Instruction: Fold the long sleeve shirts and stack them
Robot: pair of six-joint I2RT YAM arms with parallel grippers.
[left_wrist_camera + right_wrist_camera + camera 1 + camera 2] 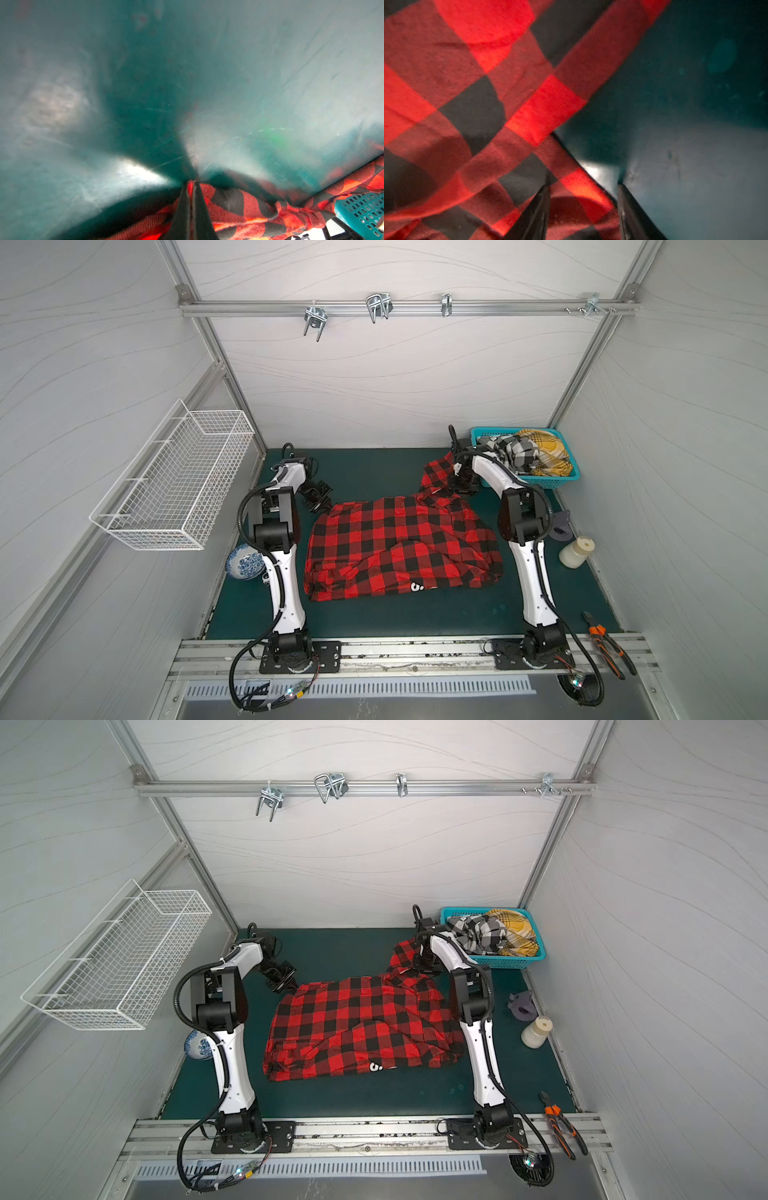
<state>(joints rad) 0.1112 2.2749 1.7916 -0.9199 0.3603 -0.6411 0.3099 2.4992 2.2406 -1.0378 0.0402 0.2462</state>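
On green mat (374, 622): red-black shirt (399, 547) (white-walled booth (395, 377)).

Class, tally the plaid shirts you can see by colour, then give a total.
red-and-black shirt: 1
black-and-white shirt: 1
mustard-yellow shirt: 1
Total: 3
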